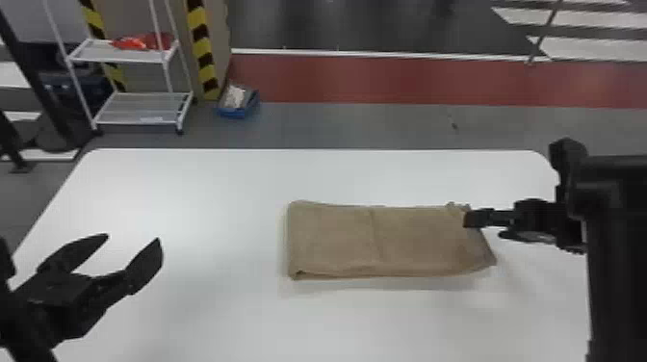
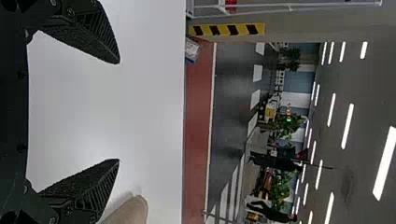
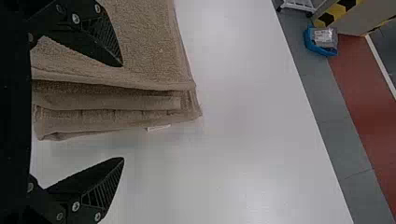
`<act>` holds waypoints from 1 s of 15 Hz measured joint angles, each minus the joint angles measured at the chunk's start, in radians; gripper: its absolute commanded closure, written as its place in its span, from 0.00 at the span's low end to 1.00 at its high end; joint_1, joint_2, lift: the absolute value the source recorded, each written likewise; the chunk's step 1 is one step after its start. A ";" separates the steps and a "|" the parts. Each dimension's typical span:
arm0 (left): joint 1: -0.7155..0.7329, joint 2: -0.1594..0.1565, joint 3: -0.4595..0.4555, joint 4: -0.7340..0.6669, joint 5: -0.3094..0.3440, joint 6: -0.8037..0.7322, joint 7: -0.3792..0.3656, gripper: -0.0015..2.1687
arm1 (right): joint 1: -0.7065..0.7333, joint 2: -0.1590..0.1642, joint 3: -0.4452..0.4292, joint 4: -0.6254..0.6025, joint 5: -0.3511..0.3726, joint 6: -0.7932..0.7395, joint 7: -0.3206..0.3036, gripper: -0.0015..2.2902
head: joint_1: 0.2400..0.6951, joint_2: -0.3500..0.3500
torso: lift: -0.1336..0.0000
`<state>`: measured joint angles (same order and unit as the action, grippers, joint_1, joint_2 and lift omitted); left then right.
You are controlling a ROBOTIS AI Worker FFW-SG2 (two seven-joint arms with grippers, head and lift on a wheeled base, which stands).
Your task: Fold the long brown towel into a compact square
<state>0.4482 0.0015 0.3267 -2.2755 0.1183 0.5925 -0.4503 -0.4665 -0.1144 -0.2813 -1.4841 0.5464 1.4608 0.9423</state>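
The brown towel [image 1: 337, 238] lies folded into a flat rectangle on the white table, right of the middle. Its layered edge shows in the right wrist view, where the towel [image 3: 144, 56] lies partly between the spread fingers of my right gripper [image 3: 122, 111]. In the head view that right gripper [image 1: 474, 219] is at the towel's right end, not closed on it. My left gripper [image 1: 135, 238] stands open over the table's left part, well apart from the towel. The left wrist view has the left gripper [image 2: 119, 111] with nothing between its fingers, and a towel corner [image 2: 130, 212] beside them.
The white table [image 1: 192, 183] extends around the towel. Beyond its far edge, on the floor, stand a white wire shelf [image 1: 139, 108] and a blue bin [image 1: 236, 113] near a striped post [image 1: 202, 48]. The right arm [image 1: 616, 240] covers the table's right side.
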 measured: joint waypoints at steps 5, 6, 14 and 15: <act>-0.004 0.000 -0.061 0.034 0.040 -0.133 0.157 0.07 | -0.004 -0.001 0.008 0.001 0.022 0.009 0.019 0.09 | 1.00 0.42 | 0.07; -0.009 0.000 -0.067 0.051 0.041 -0.159 0.170 0.07 | -0.004 0.000 0.011 0.001 0.031 0.010 0.026 0.09 | 1.00 0.42 | 0.07; -0.020 0.000 -0.075 0.118 0.041 -0.246 0.212 0.07 | 0.000 0.001 0.034 0.027 0.069 -0.008 0.027 0.09 | 1.00 0.43 | 0.07; -0.018 0.000 -0.073 0.118 0.041 -0.247 0.208 0.07 | 0.002 0.003 0.040 0.039 0.072 -0.021 0.021 0.10 | 1.00 0.43 | 0.07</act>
<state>0.4307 0.0015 0.2536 -2.1580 0.1595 0.3457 -0.2426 -0.4643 -0.1115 -0.2413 -1.4450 0.6181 1.4402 0.9636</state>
